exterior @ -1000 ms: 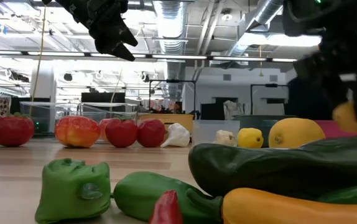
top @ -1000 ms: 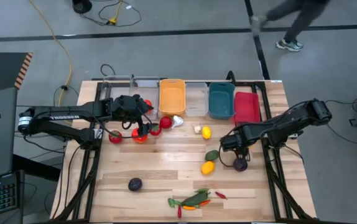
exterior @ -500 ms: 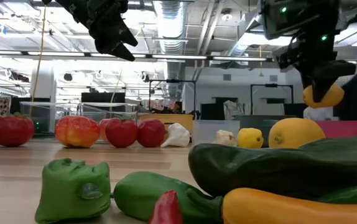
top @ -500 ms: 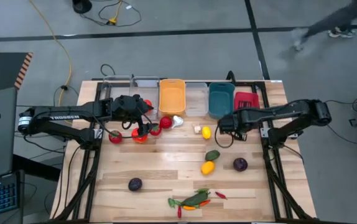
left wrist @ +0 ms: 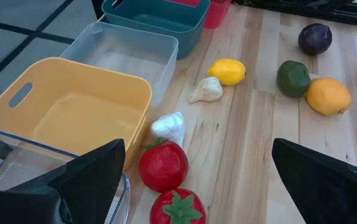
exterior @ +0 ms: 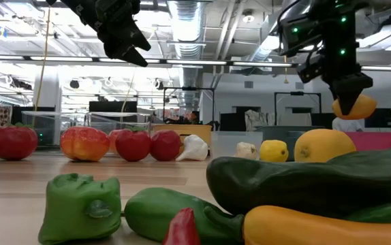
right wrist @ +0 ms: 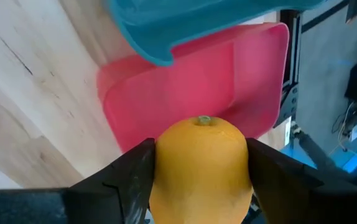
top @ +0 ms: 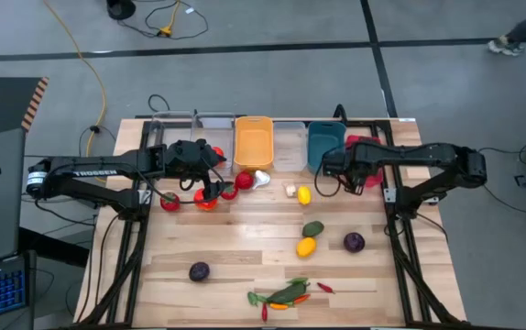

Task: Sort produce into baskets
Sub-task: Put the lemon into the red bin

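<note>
- High view is showing the right gripper hanging at the table's far edge, over the near part of the red basket, with the teal basket just beside it.
- Right wrist view is showing an orange citrus sitting between the two dark fingers, which are pressing its sides; the jaws are standing fairly wide around the round fruit, which is being carried clear of the table.
- The left gripper is waiting above the cluster of red tomatoes, near the orange-yellow basket, its jaws spread fully and gripping nothing.
- The orange-yellow, red and teal baskets are all looking bare inside, so I judge that sorting is only beginning.
- Most produce is lying loose on the wood: a white garlic, a small lemon, a green piece, another orange citrus, two purple balls, and a heap of chilies and green pieces near the front edge.
- I judge the carried citrus is about to be dropped into a basket, leaving nearly everything else.
</note>
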